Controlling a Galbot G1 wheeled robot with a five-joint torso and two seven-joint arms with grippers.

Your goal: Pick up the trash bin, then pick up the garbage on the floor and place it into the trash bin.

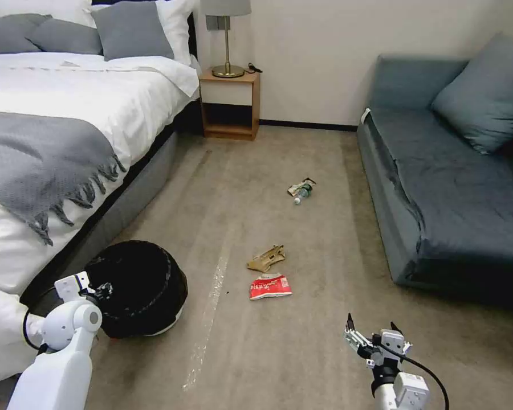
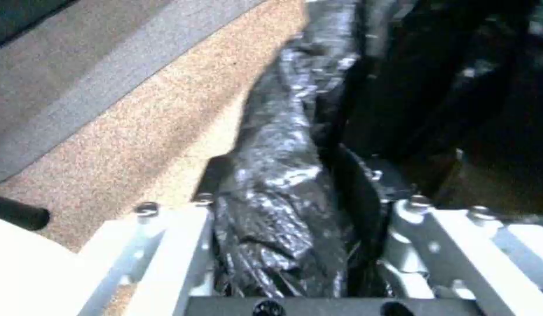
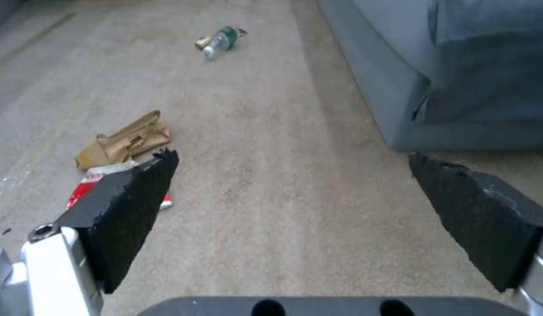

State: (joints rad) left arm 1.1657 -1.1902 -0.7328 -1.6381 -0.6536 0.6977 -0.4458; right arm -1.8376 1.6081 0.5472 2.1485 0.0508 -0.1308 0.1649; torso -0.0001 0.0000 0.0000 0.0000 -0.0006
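Bin-pickup stage: left gripper clenched on the bagged rim of the trash bin beside the bed, apparently for carrying; right gripper spread wide, facing the garbage on the carpet.

Our left arm reaches forward and low on our left side, its white wrist bent downward. Our left hand is closed over the rim of the trash bin, with the crinkled black liner pinched between its fingers in the left wrist view. Our right arm is raised in front of us on the right, wrist upright. Our right hand hovers above the floor, its two black-padded fingers spread wide apart and holding nothing.
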